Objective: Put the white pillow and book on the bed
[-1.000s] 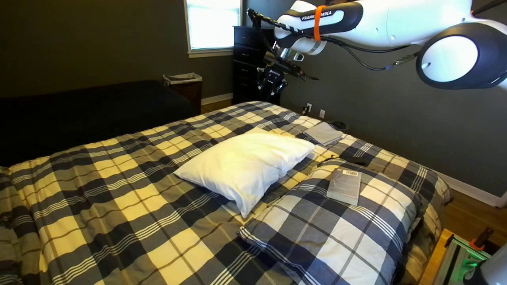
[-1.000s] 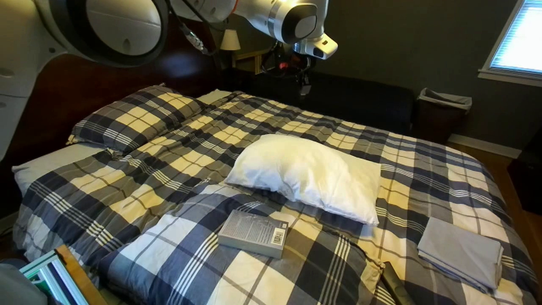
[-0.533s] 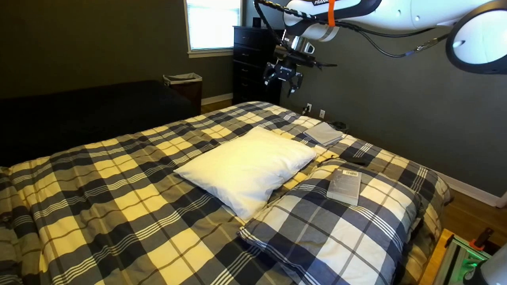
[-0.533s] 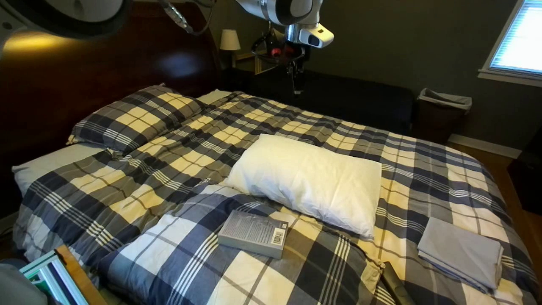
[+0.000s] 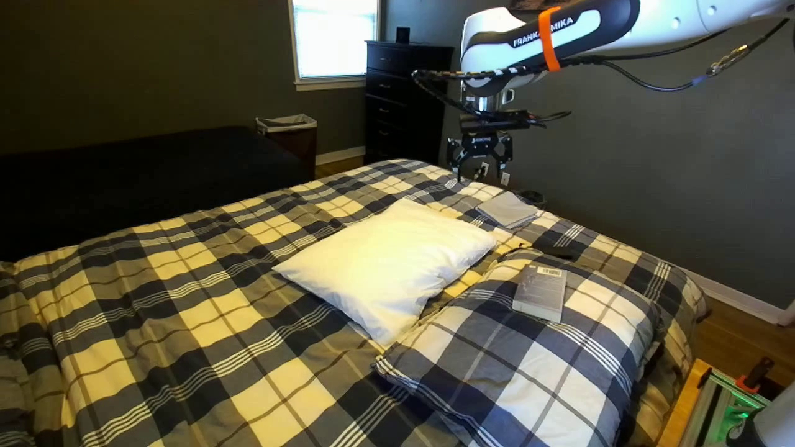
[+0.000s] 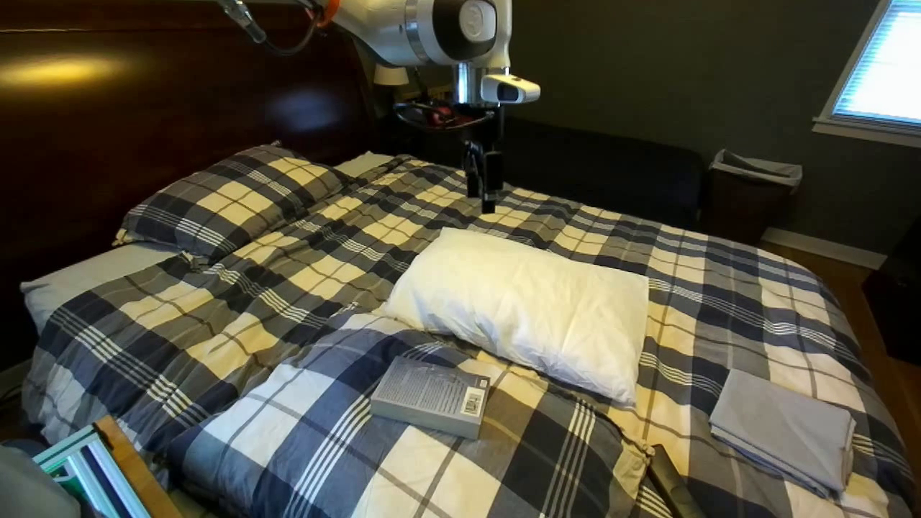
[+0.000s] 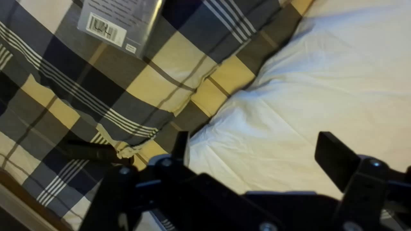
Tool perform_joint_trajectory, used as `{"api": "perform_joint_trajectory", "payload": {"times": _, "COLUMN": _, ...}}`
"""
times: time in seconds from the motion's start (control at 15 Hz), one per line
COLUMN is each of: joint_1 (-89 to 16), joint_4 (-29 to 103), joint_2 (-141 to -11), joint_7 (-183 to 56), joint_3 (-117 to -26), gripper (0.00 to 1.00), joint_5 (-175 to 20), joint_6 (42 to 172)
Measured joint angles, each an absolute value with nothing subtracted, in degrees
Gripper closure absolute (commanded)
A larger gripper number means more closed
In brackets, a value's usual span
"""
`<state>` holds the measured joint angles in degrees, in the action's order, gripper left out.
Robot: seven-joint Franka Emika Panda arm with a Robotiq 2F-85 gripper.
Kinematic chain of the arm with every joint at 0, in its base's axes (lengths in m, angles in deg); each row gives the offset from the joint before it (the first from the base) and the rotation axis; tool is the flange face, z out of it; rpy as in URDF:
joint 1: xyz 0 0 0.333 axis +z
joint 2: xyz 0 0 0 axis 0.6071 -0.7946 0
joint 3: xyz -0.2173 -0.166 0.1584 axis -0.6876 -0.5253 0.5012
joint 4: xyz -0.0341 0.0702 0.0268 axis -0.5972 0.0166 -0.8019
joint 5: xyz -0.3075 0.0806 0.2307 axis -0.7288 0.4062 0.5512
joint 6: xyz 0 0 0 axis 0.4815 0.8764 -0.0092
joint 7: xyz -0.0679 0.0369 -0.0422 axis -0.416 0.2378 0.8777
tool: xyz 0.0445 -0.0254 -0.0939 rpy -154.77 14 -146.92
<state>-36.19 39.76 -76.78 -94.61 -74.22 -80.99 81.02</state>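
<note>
At the left extends the bed (image 5: 124, 347), dressed in plaid of yellow, navy and white, and beyond it is a low, very dark shape (image 5: 155, 167), whose kind I cannot tell. Next comes a brown basket (image 5: 301, 146), pale at its rim. Near the middle, the white pillow (image 5: 385, 267) lies flat upon the bed. Somewhat to the right, the gripper (image 5: 479, 175) hangs in the air, apart from this pillow in both exterior views, and its fingers (image 7: 337, 162) are spread widely; in the wrist view, the white pillow is seen through the gap between them. Then there is a folded grey cloth (image 5: 508, 210), which rests on the bed. Further on, the plaid pillow (image 5: 515, 366) lies on the bed just beside the white one; whether their corners touch, I cannot tell. Upon this plaid pillow rests the book (image 5: 540, 295), with its barcode side facing upward. At a corner of the same pillow is a slim dark object (image 5: 557, 252), too dark to name.
</note>
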Motion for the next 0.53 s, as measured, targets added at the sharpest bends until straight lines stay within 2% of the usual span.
{"api": "perform_joint_trajectory", "payload": {"times": 0.53, "joint_1": -35.2, "joint_4": 63.8, "joint_2": -69.3, "joint_7": -92.9, "joint_3": -73.0, "gripper": 0.00, "joint_5": -86.8, "joint_6": 85.0}}
